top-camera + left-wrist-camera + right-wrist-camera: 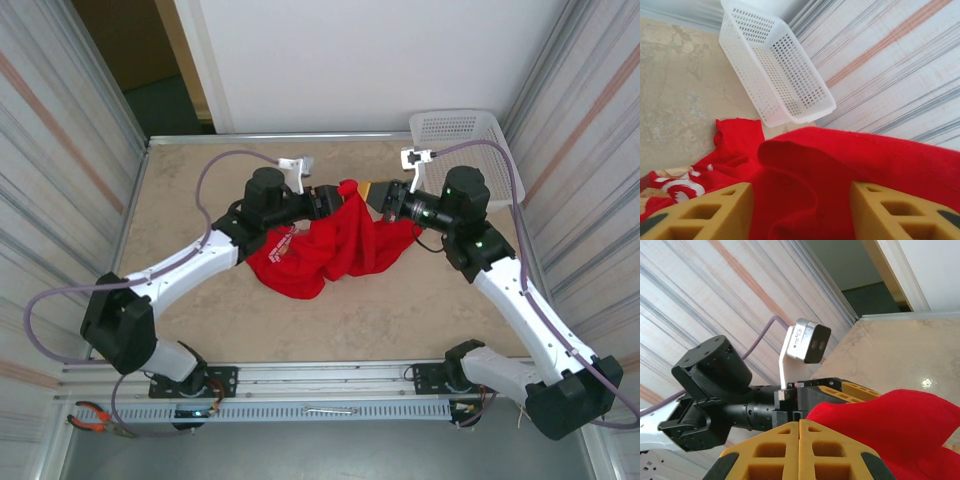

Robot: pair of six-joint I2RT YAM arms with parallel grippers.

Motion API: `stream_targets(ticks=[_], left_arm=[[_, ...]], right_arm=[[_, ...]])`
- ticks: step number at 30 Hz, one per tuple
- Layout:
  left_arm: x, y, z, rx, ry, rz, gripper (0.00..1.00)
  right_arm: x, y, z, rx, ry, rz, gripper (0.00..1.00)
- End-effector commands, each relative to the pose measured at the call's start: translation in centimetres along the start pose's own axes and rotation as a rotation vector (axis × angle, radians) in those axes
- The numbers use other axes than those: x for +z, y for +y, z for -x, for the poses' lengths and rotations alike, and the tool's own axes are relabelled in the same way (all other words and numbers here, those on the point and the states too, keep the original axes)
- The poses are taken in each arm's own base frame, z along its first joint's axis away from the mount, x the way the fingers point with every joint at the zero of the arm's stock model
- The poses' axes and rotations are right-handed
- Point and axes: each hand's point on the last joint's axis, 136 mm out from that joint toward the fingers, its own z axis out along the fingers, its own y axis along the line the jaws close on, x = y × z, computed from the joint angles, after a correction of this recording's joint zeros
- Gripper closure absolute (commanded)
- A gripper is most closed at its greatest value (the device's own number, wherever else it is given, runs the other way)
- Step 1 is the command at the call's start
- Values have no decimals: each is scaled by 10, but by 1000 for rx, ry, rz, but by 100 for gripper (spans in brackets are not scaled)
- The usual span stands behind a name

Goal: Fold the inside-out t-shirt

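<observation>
The t-shirt (320, 250) is soft and light, best pinched at edges; right fingers (775, 450) clamp its 12 o'clock fold, left fingers (715, 210) stand open.

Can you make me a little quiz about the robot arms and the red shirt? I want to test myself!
1. True or false: the red t-shirt lies flat and neatly folded on the table.
2. Where does the white basket stand? A) at the table's far right corner B) on top of the t-shirt C) upside down in the middle of the table
3. Fill the gap: the right gripper is shut on the t-shirt, while the fingers of the left gripper stand ____, with red cloth between them.
Key: 1 false, it is bunched up; 2 A; 3 apart.
</observation>
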Motion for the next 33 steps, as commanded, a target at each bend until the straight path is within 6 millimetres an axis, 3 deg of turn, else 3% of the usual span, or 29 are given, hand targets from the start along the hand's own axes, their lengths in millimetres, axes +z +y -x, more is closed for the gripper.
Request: stream_targets(ticks=[1, 2, 3, 7, 11, 13, 18, 23, 24, 26, 28, 30, 33], left_arm=[[6, -26, 11, 46, -14, -97, 82], [5, -30, 12, 59, -9, -114, 97], [1, -33, 15, 69, -7, -120, 100], [-30, -47, 33, 103, -33, -148, 100], [-71, -78, 52, 130, -58, -244, 100], [-86, -95, 58, 145, -69, -292, 100], [-110, -124, 71, 168, -109, -358, 100], [-111, -130, 81, 179, -125, -352, 100], [-109, -127, 81, 179, -119, -336, 93], [-104, -109, 80, 186, -121, -254, 59], [-104, -72, 75, 158, -145, -102, 42], [-110, -20, 66, 81, -178, 80, 35], [-129, 70, 31, -104, -175, 351, 32]], right_arm=[[-3, 3, 1, 0, -17, 15, 100], [-5, -1, 2, 3, -25, -2, 100], [-8, -9, 3, 10, -36, -26, 100], [-20, -40, 5, 44, -71, -131, 100], [-24, -79, -4, 101, -66, -249, 100], [-23, -89, -8, 114, -57, -276, 100], [-21, -87, -4, 118, -64, -261, 100], [-26, -51, 25, 80, -111, -182, 100], [-28, -44, 33, 68, -125, -168, 100], [-31, -31, 47, 38, -150, -158, 100], [-36, -23, 58, 8, -168, -169, 100], [-40, -19, 64, -15, -184, -185, 100], [-45, -20, 64, -23, -194, -207, 100]])
